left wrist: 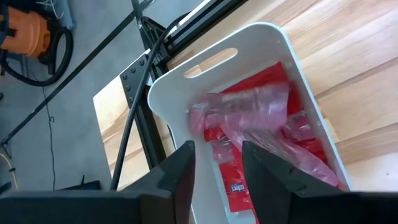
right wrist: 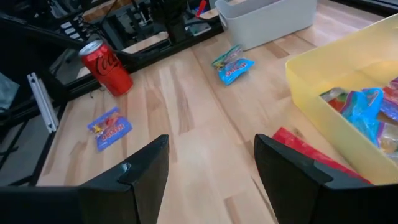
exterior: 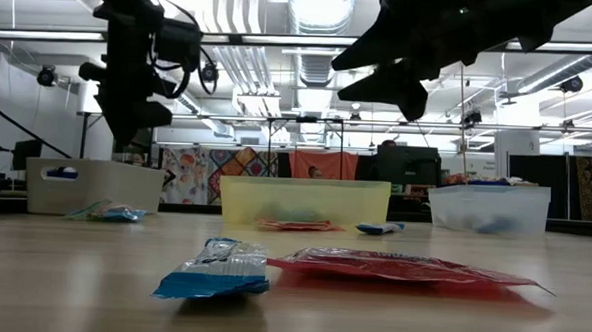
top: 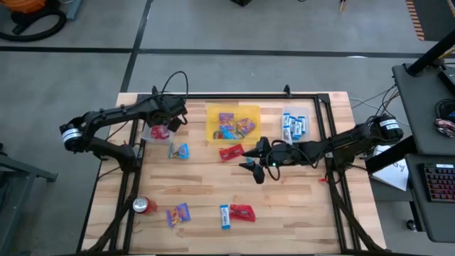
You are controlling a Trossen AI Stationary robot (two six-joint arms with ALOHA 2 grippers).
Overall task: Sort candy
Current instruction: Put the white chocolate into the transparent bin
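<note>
Several candy pieces are seen loose on the surface (top: 298, 213), others already binned. Left claw (top: 165, 122) is hung over the white bin (top: 147, 134) at the left of the high view; in its wrist view the fingers stand apart with nothing between them, and a red packet (left wrist: 249, 112) is seen lying released in the bin below. That drop is judged done.

Right claw (top: 253, 161) is held at frame centre, part open, grasping nothing. Nearest loose piece: a blue-and-white bar under this claw; next, a second red packet (top: 231, 151), just left of this claw and slightly above it in the high view, below the yellow bin (top: 213, 114). Its long axis is laid roughly left-right with a slight tilt; in the right wrist view only one corner is shown, by the right finger. Right arm is judged clearly nearer; a short shift toward frame left is called for.

Other loose candy: a blue multicolour packet (top: 180, 151) near the white bin, closer to the left arm; a purple packet (top: 178, 214), a blue-and-white bar (top: 225, 217) laid top-to-bottom, and a third red packet (top: 242, 212) at lower centre. Blue bars are held in the clear bin (top: 313, 114) at upper right. Soda can (top: 144, 205) is stood at lower left.
</note>
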